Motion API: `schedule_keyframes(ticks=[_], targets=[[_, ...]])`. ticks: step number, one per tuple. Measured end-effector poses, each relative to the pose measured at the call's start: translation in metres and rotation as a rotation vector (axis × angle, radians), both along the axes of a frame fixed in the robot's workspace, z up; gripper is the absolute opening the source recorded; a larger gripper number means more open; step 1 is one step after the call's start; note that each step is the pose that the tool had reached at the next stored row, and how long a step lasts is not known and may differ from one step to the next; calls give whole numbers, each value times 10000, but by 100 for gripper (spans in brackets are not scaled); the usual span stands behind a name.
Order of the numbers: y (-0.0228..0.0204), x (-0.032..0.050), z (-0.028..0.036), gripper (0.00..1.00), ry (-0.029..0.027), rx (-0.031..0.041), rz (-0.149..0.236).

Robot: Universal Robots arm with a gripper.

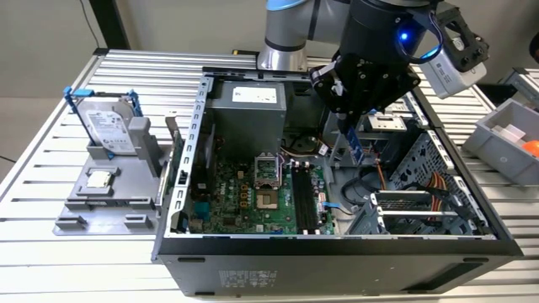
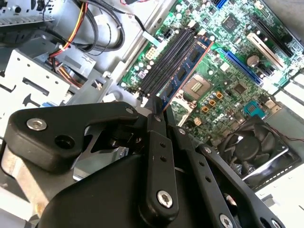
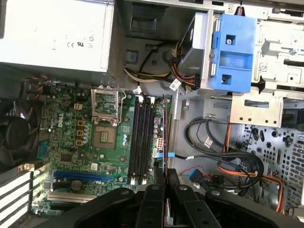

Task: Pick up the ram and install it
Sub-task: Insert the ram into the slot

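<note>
Holding the ram (image 1: 354, 146), pincer (image 2: 159, 105) above open case (image 1: 337, 255) on slatted table (image 1: 50, 268).

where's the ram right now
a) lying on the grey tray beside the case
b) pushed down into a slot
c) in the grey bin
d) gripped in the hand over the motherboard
d: in the second wrist view the hand is clamped on the ram, which hangs above the motherboard beside the black slots, not seated in them.

Open computer case (image 1: 337, 262), upright hard drive (image 1: 110, 129), grey bin (image 1: 497, 144)
</note>
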State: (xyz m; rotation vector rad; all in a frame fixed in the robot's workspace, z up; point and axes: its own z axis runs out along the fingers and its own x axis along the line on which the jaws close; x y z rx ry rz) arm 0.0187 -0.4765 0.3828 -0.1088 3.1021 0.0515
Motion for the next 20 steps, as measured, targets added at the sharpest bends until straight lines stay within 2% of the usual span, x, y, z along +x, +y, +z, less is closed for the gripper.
schedule_keyframes(ticks=[20], targets=[[0, 0, -10, 0, 0, -4, -4]])
